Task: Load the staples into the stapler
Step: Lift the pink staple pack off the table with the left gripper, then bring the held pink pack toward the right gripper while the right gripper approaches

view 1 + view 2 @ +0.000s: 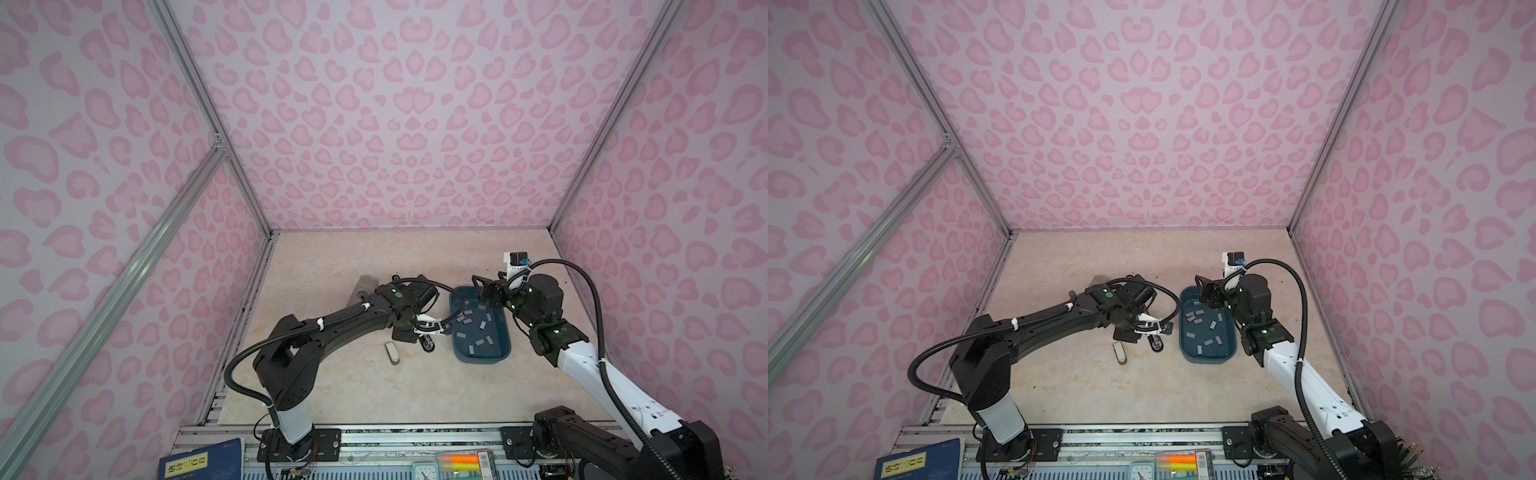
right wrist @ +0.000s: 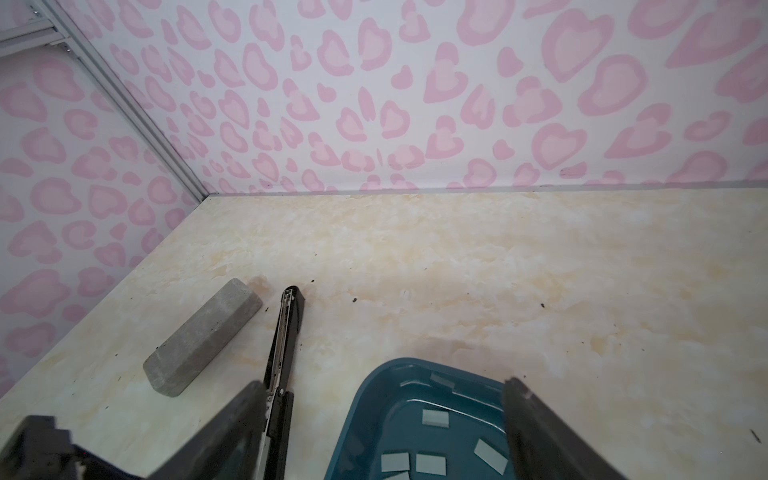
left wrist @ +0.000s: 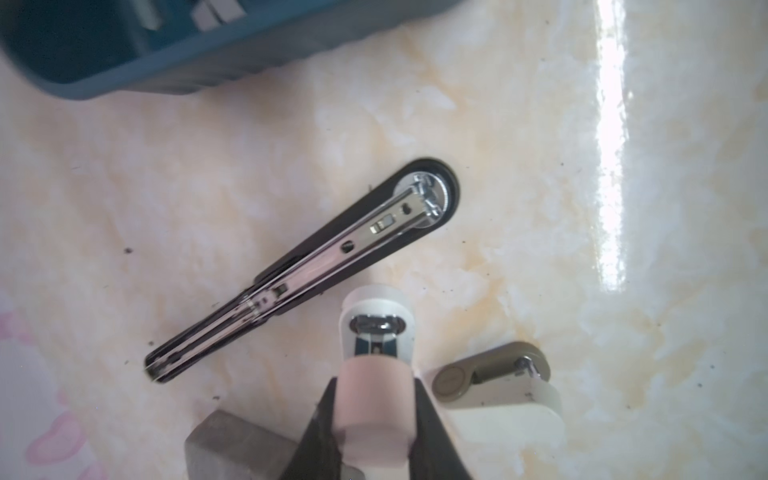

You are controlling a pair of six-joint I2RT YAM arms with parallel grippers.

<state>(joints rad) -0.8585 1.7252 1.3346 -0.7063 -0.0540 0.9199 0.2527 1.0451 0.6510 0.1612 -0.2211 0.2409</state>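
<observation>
The staples [image 1: 483, 325] lie scattered flat over the floor of the teal tray [image 1: 482, 362], right of centre in both top views: about a dozen short grey strips, none lifted yet. Expect them to be light and stiff yet brittle, apt to snap at the glued joints and to skate on the smooth plastic. Pinch one across its narrow width at mid-length, perhaps after nudging it against the tray wall. The black stapler [image 3: 332, 253] lies open on the bench [image 1: 374, 395] just left of the tray, its metal channel facing up. Your right claw [image 1: 483, 291] hangs spread above the tray's upper end. Your left claw [image 3: 375, 384] is pressed together on a pink-and-white piece [image 3: 365, 303] that you can't identify from here.
</observation>
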